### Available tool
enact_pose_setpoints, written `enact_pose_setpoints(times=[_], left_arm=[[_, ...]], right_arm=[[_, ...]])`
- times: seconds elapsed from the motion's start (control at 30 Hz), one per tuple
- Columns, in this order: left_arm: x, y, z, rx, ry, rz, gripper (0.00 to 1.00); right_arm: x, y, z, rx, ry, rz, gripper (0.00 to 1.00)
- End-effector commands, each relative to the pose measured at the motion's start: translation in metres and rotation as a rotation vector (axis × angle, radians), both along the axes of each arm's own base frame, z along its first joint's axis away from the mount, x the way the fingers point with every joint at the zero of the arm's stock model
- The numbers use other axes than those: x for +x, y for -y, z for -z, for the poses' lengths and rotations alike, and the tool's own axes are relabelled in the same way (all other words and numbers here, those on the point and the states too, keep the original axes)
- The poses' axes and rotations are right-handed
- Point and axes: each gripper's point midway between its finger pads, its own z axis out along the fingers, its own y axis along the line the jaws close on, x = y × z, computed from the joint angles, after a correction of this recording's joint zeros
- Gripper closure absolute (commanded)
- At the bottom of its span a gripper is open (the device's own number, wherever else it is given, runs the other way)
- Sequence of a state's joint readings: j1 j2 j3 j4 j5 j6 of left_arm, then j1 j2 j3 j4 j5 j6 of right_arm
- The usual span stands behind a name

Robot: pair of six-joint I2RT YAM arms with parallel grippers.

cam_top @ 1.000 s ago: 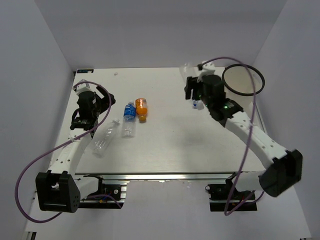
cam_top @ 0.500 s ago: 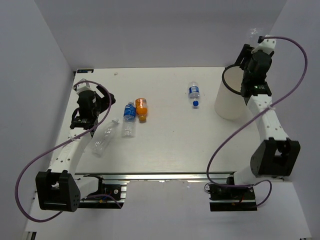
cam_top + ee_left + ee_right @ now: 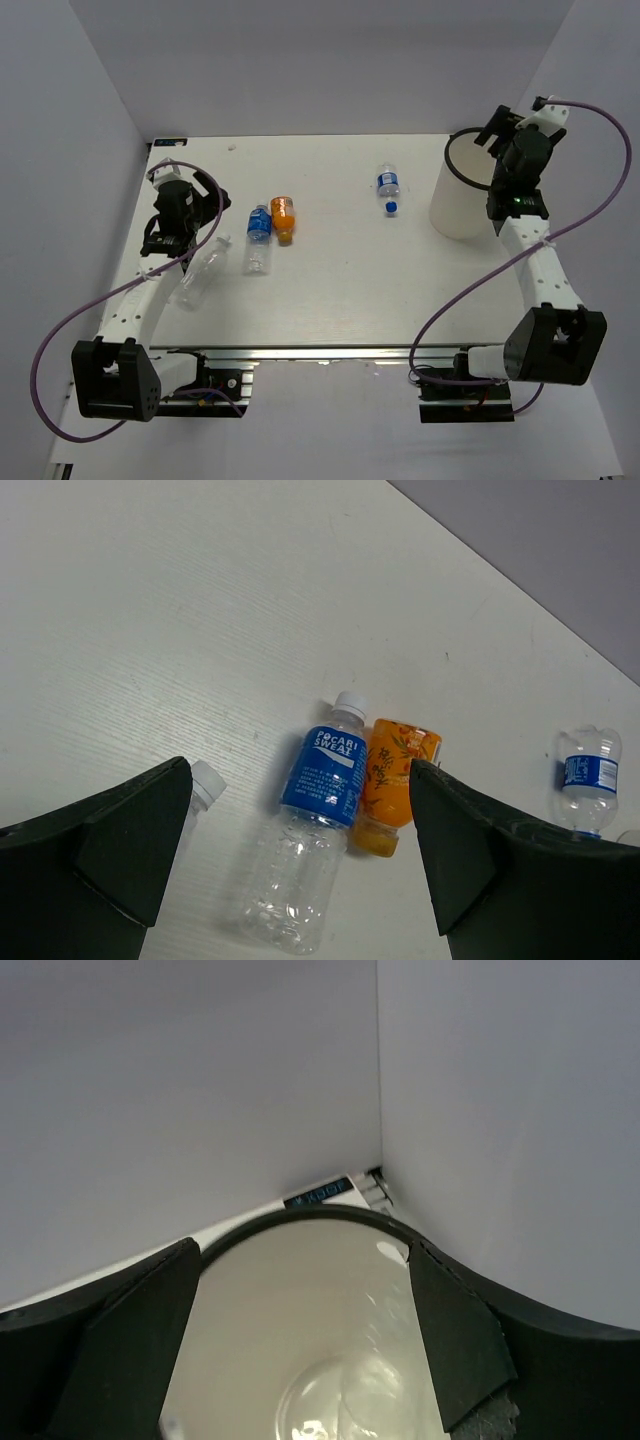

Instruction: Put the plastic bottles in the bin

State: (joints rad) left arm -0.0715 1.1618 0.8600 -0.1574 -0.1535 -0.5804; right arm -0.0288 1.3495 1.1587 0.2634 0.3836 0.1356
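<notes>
Four bottles are lying on the white surface (image 3: 330, 290). A clear bottle (image 3: 198, 278) is lying just beside the left tool (image 3: 168, 248). A blue-labelled bottle (image 3: 259, 238) is resting right beside an orange bottle (image 3: 284, 218). A blue-capped bottle (image 3: 388, 187) is lying nearer the bin (image 3: 455, 212), which is standing upright. The right tool (image 3: 497, 132) is hanging over its rim.

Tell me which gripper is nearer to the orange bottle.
Left. The left gripper hovers a little to the left of the orange bottle; the right gripper is far to its right, above the bin.
</notes>
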Motion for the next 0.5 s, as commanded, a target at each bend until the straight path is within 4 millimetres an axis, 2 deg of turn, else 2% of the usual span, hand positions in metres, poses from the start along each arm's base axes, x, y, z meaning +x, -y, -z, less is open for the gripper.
enact_pose_setpoints(times=[0.0,0.03,0.13,0.17,0.23,0.27,0.3,0.33,0.37,0.4,0.43,0.47], left_arm=[[0.005,0.002,-0.018,0.000,0.038,0.008,0.02],[0.006,0.002,-0.017,-0.002,0.036,0.013,0.02],[0.007,0.004,-0.015,-0.004,0.030,0.018,0.02],[0.007,0.003,-0.014,-0.003,0.026,0.017,0.02],[0.007,0.003,-0.015,-0.003,0.027,0.017,0.02],[0.007,0.003,-0.014,-0.003,0.024,0.017,0.02],[0.006,0.003,-0.015,-0.001,0.027,0.015,0.02],[0.006,0.002,-0.015,0.002,0.026,0.009,0.02],[0.006,0.001,-0.014,0.003,0.023,0.006,0.02],[0.006,0.000,-0.014,0.005,0.021,0.003,0.02],[0.006,0.000,-0.014,0.006,0.021,0.001,0.02],[0.006,0.000,-0.013,0.006,0.018,0.000,0.02]], right_arm=[[-0.011,-0.003,-0.069,0.003,0.173,-0.017,0.11],[-0.013,-0.014,-0.089,0.012,0.208,-0.071,0.11],[-0.013,-0.045,-0.105,0.008,0.207,-0.214,0.11],[-0.015,-0.069,-0.122,0.000,0.228,-0.278,0.11],[-0.012,-0.102,-0.116,-0.059,0.173,-0.368,0.11],[-0.013,-0.138,-0.113,-0.089,0.157,-0.447,0.11],[-0.013,-0.154,-0.115,-0.174,0.148,-0.475,0.11],[-0.004,-0.176,-0.094,-0.205,0.080,-0.534,0.11],[-0.004,-0.202,-0.086,-0.211,0.056,-0.592,0.11],[-0.002,-0.215,-0.090,-0.185,0.057,-0.632,0.11],[0.010,-0.231,-0.061,-0.174,-0.024,-0.674,0.11],[0.015,-0.239,-0.048,-0.163,-0.072,-0.692,0.11]])
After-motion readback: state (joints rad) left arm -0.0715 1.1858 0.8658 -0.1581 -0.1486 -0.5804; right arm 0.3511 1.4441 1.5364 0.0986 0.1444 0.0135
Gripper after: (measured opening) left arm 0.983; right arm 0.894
